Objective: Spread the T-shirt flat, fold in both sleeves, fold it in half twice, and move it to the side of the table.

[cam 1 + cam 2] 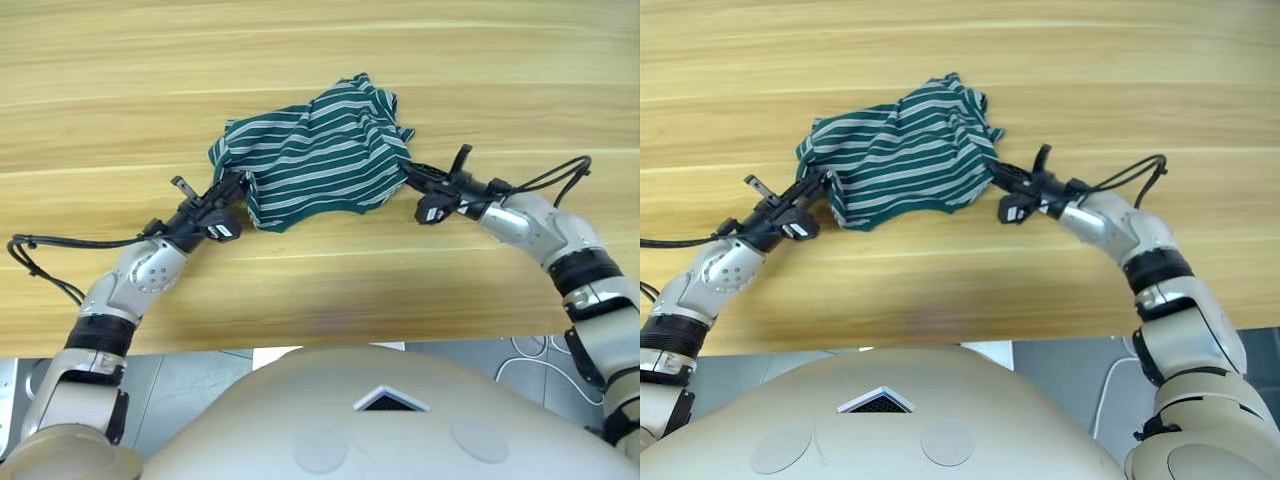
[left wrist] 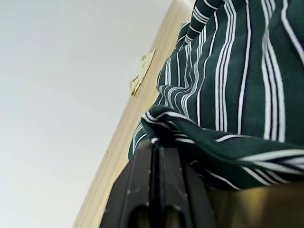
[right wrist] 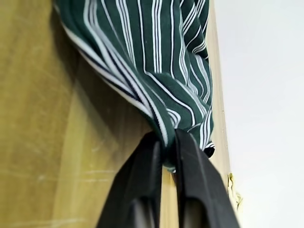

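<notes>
A dark green T-shirt (image 1: 315,150) with white stripes lies bunched and crumpled in the middle of the wooden table (image 1: 120,80). My left gripper (image 1: 238,181) is shut on the shirt's left edge, where the cloth is pinched between black fingers (image 2: 156,161). On the opposite side my right gripper (image 1: 408,170) is shut on the shirt's right edge, and a fold of striped fabric (image 3: 161,95) is squeezed between its fingers (image 3: 190,161). The cloth hangs slightly lifted between the two grippers.
Bare wood surrounds the shirt on every side. The table's near edge (image 1: 300,345) runs just in front of me, with grey floor (image 1: 190,375) below it. Black cables (image 1: 560,175) loop off both wrists.
</notes>
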Robot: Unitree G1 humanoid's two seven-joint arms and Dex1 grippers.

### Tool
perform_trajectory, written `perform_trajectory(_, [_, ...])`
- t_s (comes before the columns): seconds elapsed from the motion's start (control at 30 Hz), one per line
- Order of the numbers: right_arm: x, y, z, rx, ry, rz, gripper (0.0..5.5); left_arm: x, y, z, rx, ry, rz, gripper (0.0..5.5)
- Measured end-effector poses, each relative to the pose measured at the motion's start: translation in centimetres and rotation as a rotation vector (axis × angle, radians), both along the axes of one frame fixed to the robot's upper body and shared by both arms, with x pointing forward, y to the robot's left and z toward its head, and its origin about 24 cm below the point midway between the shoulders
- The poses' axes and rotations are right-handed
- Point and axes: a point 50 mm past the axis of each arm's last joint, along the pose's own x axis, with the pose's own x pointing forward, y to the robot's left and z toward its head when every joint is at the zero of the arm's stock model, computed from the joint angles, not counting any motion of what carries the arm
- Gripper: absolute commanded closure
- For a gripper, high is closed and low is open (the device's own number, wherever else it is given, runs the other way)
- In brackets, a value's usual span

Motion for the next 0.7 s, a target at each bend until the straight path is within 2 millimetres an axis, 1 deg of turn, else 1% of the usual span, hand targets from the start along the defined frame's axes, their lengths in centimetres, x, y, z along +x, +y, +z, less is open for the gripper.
perform_trajectory(0.1, [-1.1, -0.3, 0.1, 0.060, 0.030, -0.013, 5.48, -0.1, 0.1, 0.0, -0.032, 0.026, 0.008, 5.50])
perform_trajectory(0.2, [-3.0, -1.5, 0.5, 0.162, 0.104, -0.045, 5.48, -1.2, -0.2, 0.3, -0.164, 0.078, 0.020, 5.50])
perform_trajectory(0.23, [-3.8, -1.9, 0.8, 0.200, 0.133, -0.055, 5.48, -1.6, -0.5, 0.9, -0.235, 0.083, 0.007, 5.50])
perform_trajectory(0.27, [-4.5, -2.4, 1.6, 0.272, 0.149, -0.067, 5.48, -2.1, -1.0, 1.8, -0.312, 0.084, -0.028, 5.50])
perform_trajectory(0.33, [-5.6, -3.2, 4.3, 0.428, 0.119, -0.062, 5.48, -3.4, -1.3, 3.5, -0.406, 0.091, -0.109, 5.50])
perform_trajectory(0.37, [-6.5, -3.6, 6.0, 0.525, 0.093, -0.046, 5.48, -4.3, -1.4, 4.4, -0.458, 0.094, -0.157, 5.50])
perform_trajectory(0.4, [-7.1, -3.8, 7.2, 0.590, 0.074, -0.030, 5.48, -4.9, -1.4, 5.0, -0.495, 0.093, -0.186, 5.50])
perform_trajectory(0.47, [-8.6, -4.3, 10.4, 0.782, 0.021, 0.026, 5.48, -5.9, -1.0, 7.1, -0.611, 0.063, -0.247, 5.50])
perform_trajectory(0.5, [-9.0, -4.4, 12.1, 0.881, -0.008, 0.070, 5.48, -5.7, -0.2, 8.5, -0.675, 0.016, -0.260, 5.50])
perform_trajectory(0.53, [-8.5, -4.5, 13.5, 0.948, -0.046, 0.101, 5.48, -4.9, 0.7, 9.8, -0.722, -0.041, -0.255, 5.50])
perform_trajectory(0.57, [-7.6, -4.5, 14.6, 0.979, -0.084, 0.120, 5.48, -3.8, 1.5, 10.9, -0.748, -0.099, -0.256, 5.50])
perform_trajectory(0.63, [-4.5, -3.8, 15.4, 1.008, -0.134, 0.099, 5.48, -0.8, 2.1, 11.5, -0.761, -0.140, -0.220, 5.50])
perform_trajectory(0.7, [-0.8, -2.6, 16.1, 1.026, -0.191, 0.067, 5.48, 2.9, 2.3, 11.9, -0.785, -0.171, -0.158, 5.50])
